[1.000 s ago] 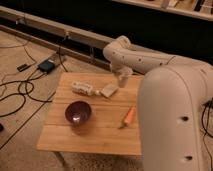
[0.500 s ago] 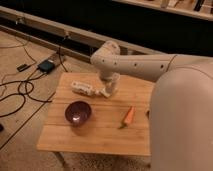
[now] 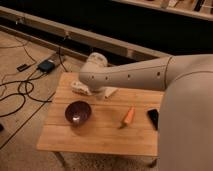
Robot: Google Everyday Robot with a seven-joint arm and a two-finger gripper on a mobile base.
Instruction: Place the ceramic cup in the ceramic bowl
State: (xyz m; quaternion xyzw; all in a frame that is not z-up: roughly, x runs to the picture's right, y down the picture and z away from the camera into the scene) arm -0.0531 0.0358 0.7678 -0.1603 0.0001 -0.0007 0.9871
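Note:
The ceramic bowl (image 3: 78, 112), dark maroon and glossy, sits empty on the left part of the wooden table (image 3: 100, 142). My pale arm reaches in from the right across the table's back half. Its gripper (image 3: 99, 93) hangs under the wrist, behind and to the right of the bowl, mostly hidden by the arm. A small pale piece showing there is the ceramic cup (image 3: 100, 96), held in the shut gripper above the tabletop.
A white printed packet (image 3: 78, 89) lies just left of the gripper and a beige block (image 3: 111, 92) just right of it. A carrot (image 3: 128, 117) and a black phone (image 3: 153, 118) lie on the table's right side. Cables (image 3: 20, 95) and a black box (image 3: 46, 65) are on the floor at left.
The arm has swung left across the table, carrying the gripper from the back right towards the packet and closer to the bowl. The view has not shifted.

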